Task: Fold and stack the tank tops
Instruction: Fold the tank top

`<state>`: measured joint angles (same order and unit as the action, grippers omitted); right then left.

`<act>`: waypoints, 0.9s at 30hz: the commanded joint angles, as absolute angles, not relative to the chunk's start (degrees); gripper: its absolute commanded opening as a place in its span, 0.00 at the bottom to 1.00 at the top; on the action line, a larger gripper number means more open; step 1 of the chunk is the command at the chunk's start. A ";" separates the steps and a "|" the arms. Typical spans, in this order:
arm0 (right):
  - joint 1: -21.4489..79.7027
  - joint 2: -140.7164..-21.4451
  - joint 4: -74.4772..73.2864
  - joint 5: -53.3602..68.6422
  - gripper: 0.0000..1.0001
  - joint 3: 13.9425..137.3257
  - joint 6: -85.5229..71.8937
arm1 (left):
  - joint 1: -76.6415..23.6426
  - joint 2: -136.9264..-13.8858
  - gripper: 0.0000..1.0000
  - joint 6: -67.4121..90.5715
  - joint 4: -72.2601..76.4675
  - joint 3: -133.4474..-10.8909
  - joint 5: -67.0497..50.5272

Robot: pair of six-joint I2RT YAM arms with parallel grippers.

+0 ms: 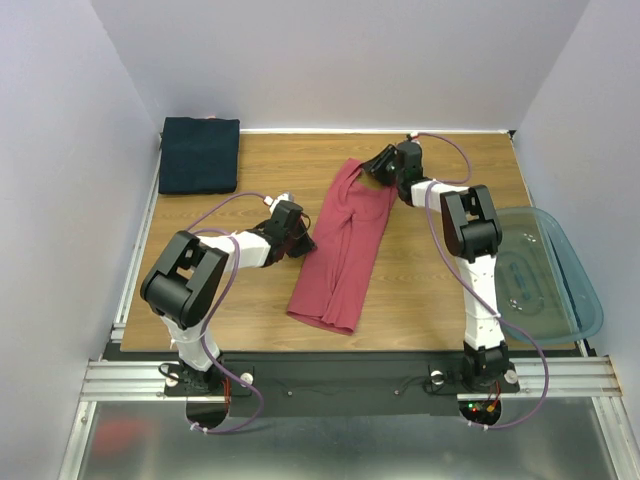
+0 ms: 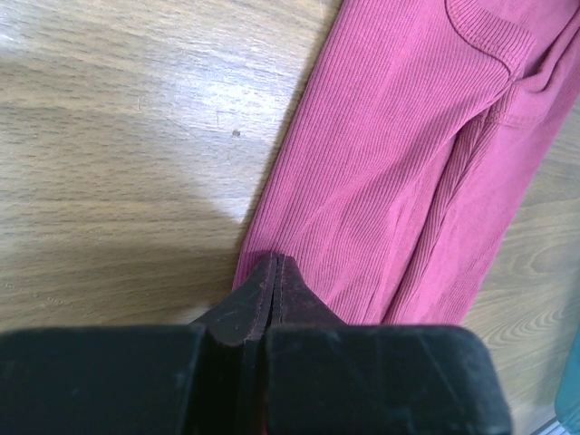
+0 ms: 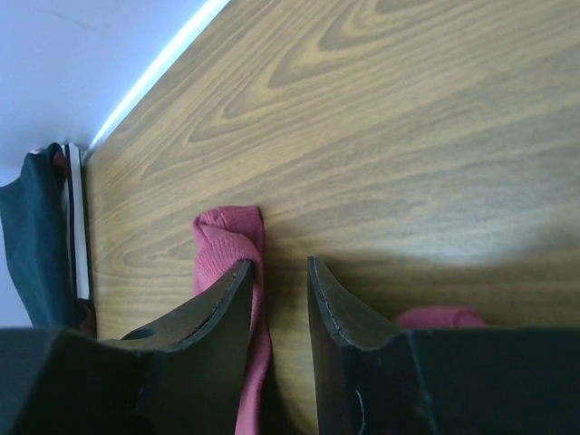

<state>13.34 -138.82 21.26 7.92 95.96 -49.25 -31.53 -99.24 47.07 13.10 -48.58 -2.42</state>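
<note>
Navy top (image 1: 199,155) sits folded in the far left corner, so that one looks done. Red top (image 1: 340,250) lies mid-table, a long strip. The left gripper (image 2: 270,267) has its jaws pressed together on the side edge, while the right gripper (image 3: 279,285) has its jaws spread at a shoulder strap (image 3: 227,231). Cross-folding and stacking remain.

The left arm (image 1: 186,282) bent at the elbow and reached toward 2 o'clock, with the left gripper (image 2: 272,263) pinched shut on the red top (image 2: 399,154). The right arm (image 1: 470,230) stretched toward 11 o'clock, with the right gripper (image 3: 279,265) low and its jaws parted.
</note>
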 commanded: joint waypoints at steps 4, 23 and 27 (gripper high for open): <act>12.83 -132.37 20.83 8.79 0.36 93.78 -48.25 | -31.99 -95.10 0.00 43.86 8.97 -51.41 -1.84; 22.99 -100.25 3.62 5.99 0.33 64.71 -34.46 | -32.17 -72.53 0.25 49.04 3.43 -33.96 2.29; 34.25 -91.86 -1.65 -1.21 0.38 56.35 -31.73 | -32.52 -63.65 0.32 53.61 3.16 -25.68 1.85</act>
